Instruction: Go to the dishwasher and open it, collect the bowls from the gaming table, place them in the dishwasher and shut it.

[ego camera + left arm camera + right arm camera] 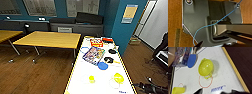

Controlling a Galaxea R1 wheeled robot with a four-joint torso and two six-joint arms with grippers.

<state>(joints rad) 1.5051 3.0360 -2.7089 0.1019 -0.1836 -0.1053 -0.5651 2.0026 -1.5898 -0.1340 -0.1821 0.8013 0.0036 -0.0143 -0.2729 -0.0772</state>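
From the head view, the gaming table (pixel 100 77) runs away from the robot toward 12 o'clock, its pale top edged in yellow, and on it I count 1 yellow colander-style bowl (pixel 118 77) at about 1 o'clock near the table's close end, 1 yellow cup (pixel 91 79) lying at about 11 o'clock of the bowl, 1 blue paddle (pixel 102 65) farther up the middle, 1 colourful game box (pixel 93 55) beyond that, 1 red box (pixel 96 42) near the far end, and 2 dark round pieces (pixel 109 59) toward the 1 o'clock edge. 2 deeper-yellow square tables (pixel 50 39) stand off at 10 o'clock on the wooden floor (pixel 32 75). A dark part of the right arm (pixel 152 88) reaches in at 4 o'clock. The left wrist view looks down on the robot's own dark plate with a blue cable (pixel 209 25) trailing across it (no fingers can be made out, so I cannot tell that gripper's state). The right wrist view hangs above the bowl (pixel 205 68), which sits upside down with its 2 handles showing, touching a red ring printed on the table; the paddle (pixel 191 60) lies just beside it and the cup (pixel 178 90) well apart. Here too the jaws cannot be judged. By my reading, collection is just beginning: the bowl sits ungrasped, and loading and closing the dishwasher remain.
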